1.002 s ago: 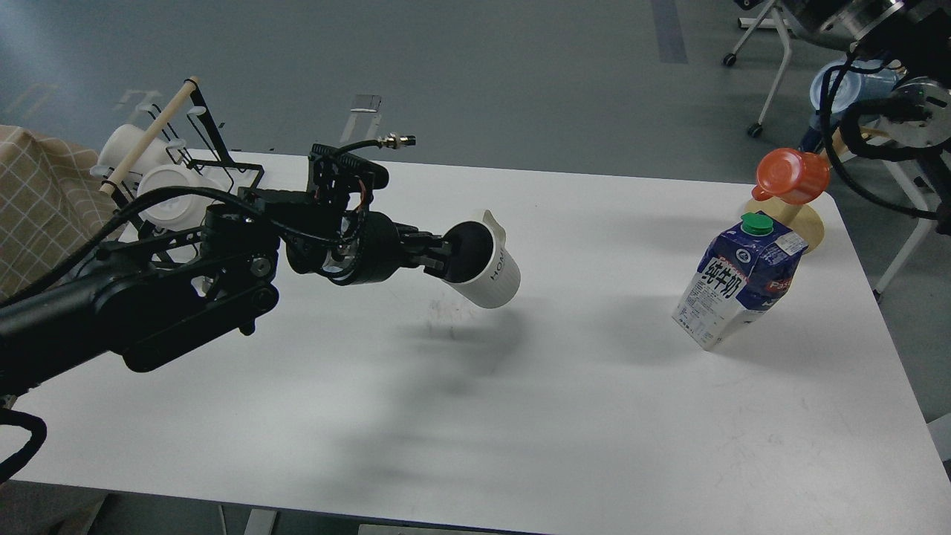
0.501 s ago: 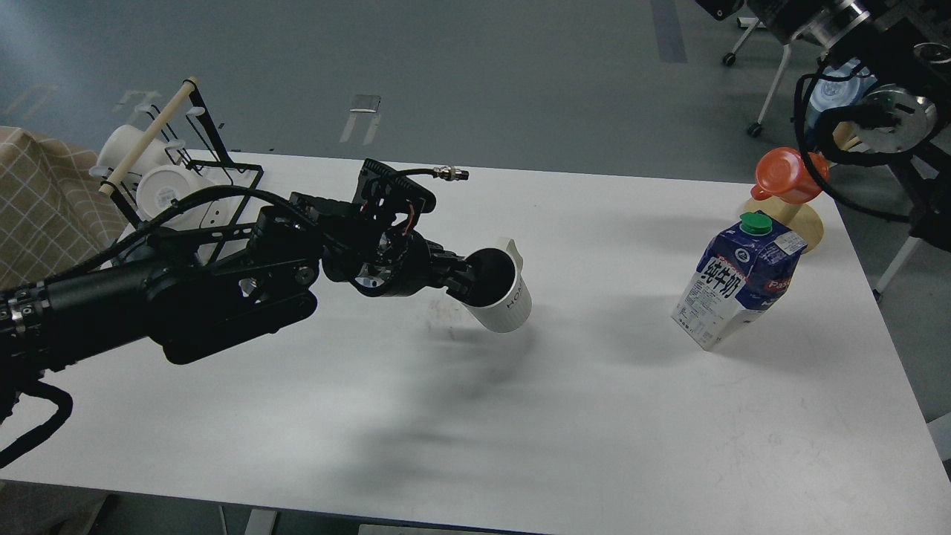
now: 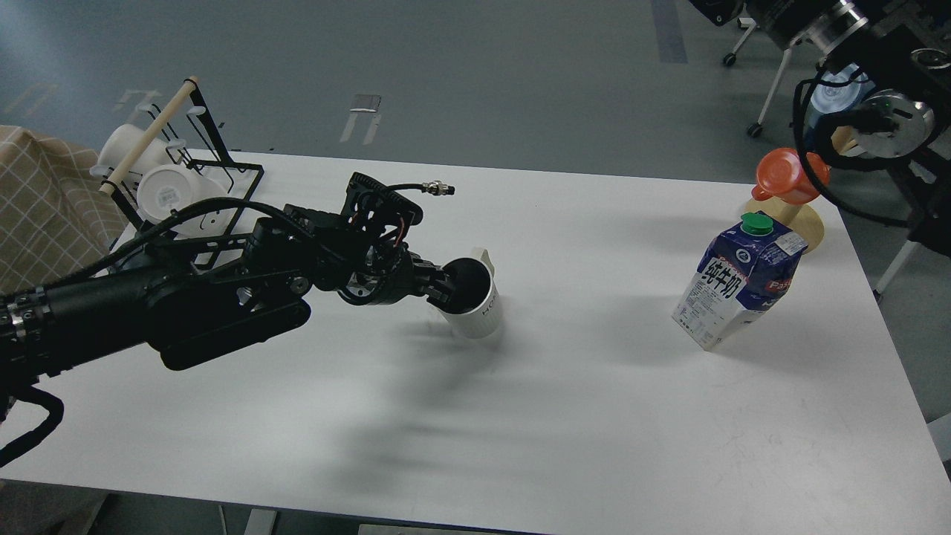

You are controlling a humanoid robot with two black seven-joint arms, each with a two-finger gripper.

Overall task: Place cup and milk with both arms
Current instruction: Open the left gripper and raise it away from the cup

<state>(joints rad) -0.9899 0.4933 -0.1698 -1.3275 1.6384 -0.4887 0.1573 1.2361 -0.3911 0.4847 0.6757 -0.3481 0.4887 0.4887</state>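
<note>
A white cup [image 3: 481, 308] with a dark inside is held at its rim by my left gripper [image 3: 444, 286], near the middle of the white table [image 3: 594, 416]. The cup is a little tilted, with its base at or just above the tabletop. A blue and white milk carton [image 3: 738, 290] with a green cap stands leaning at the right side of the table, with nothing holding it. My right arm [image 3: 865, 82] hangs above the table's far right corner. Its gripper is open.
A black wire rack [image 3: 215, 167] with a wooden bar holds white cups [image 3: 169, 192] at the back left. An orange cup hangs on a wooden stand [image 3: 806, 221] behind the carton. A checked cloth [image 3: 37, 208] lies at the left edge.
My left gripper has carried the cup down toward the table and, in the last half second, back to the left. The cup is now more upright. The right arm shifted slightly. The carton has not moved.
</note>
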